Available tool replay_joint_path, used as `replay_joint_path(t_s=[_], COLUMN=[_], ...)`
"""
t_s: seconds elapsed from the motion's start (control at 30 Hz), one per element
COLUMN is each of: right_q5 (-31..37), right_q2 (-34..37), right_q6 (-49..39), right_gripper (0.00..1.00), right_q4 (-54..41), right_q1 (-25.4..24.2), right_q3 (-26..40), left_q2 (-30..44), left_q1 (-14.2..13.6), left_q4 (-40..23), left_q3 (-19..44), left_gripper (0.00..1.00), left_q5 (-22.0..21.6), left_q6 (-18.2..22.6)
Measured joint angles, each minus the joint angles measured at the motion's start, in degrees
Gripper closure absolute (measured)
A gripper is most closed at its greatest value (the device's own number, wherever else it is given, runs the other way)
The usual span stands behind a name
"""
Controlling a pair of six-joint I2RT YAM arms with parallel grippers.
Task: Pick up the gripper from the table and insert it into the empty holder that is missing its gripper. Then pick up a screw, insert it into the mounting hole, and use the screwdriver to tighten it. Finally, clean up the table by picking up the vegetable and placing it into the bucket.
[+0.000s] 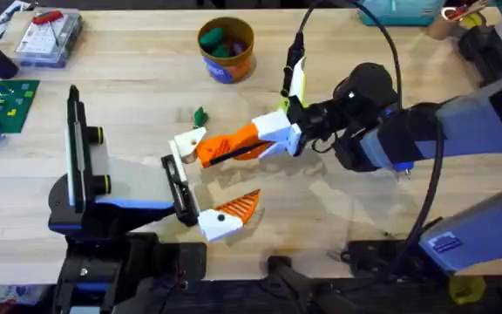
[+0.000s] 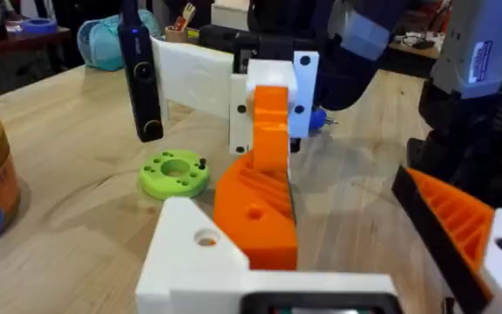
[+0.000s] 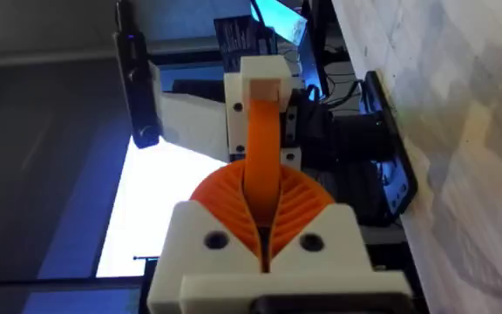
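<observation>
My right gripper (image 1: pixel 212 150) reaches in from the right and is shut on the gripper piece (image 3: pixel 264 139) by its orange tip. The piece's white block base (image 1: pixel 188 141) sits against the empty holder on the left arm's black rail (image 1: pixel 175 170); I cannot tell how deep it sits. My left gripper (image 1: pixel 209 179) stands wide open, with its one orange ribbed finger (image 1: pixel 234 209) on the near side. The small dark-green vegetable (image 1: pixel 200 115) lies on the table just behind the two grippers. The orange-tan bucket (image 1: pixel 227 48) stands farther back with green pieces inside.
A lime-green disc with holes (image 2: pixel 174 173) lies beside the grippers, a small dark screw at its edge. A clear plastic box (image 1: pixel 49 37) with a red-handled tool and a green board (image 1: pixel 3 100) sit at the far left. Cables trail from the right arm.
</observation>
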Motion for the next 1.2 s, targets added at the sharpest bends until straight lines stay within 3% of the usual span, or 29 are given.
replay_joint_path(t_s=[0.47, 1.2], right_q5=[1.36, 10.51], right_q2=[0.02, -0.94], right_q6=[-0.34, -8.84], right_gripper=[0.986, 0.985], right_q4=[0.63, -8.83], right_q1=[0.43, 3.35], right_q3=[0.0, 0.32], left_q2=[0.01, 0.02], left_q1=[0.0, 0.16], left_q4=[0.15, 0.13], left_q3=[0.02, 0.02], left_gripper=[0.014, 0.014], left_q5=[-0.95, -1.27], left_q6=[0.05, -1.53])
